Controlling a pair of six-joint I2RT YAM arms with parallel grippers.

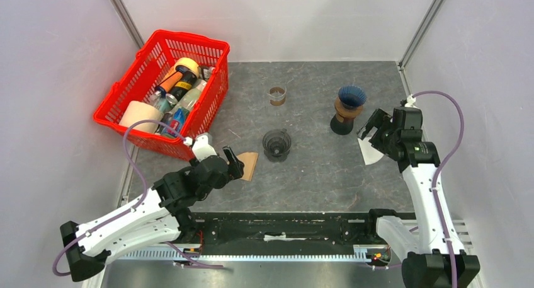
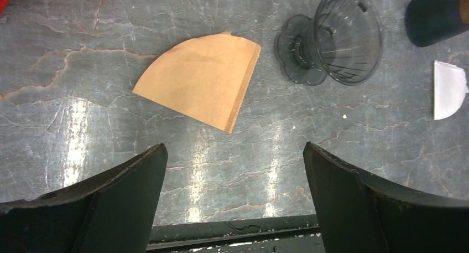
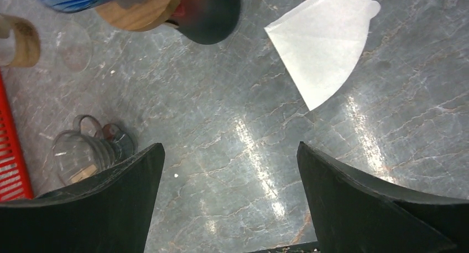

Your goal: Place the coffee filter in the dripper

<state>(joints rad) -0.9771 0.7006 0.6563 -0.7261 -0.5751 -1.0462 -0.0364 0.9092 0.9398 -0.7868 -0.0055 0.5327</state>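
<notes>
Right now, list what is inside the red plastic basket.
The red plastic basket holds a white paper roll, a yellow tape roll, a dark bottle with an orange end, a pale bottle and small cans. Whatever lies beneath that pile is covered.

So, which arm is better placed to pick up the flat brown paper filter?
Left. The left gripper hangs open just beside the brown paper filter, the smoky glass dripper next to it; the right gripper is farther away.
</notes>
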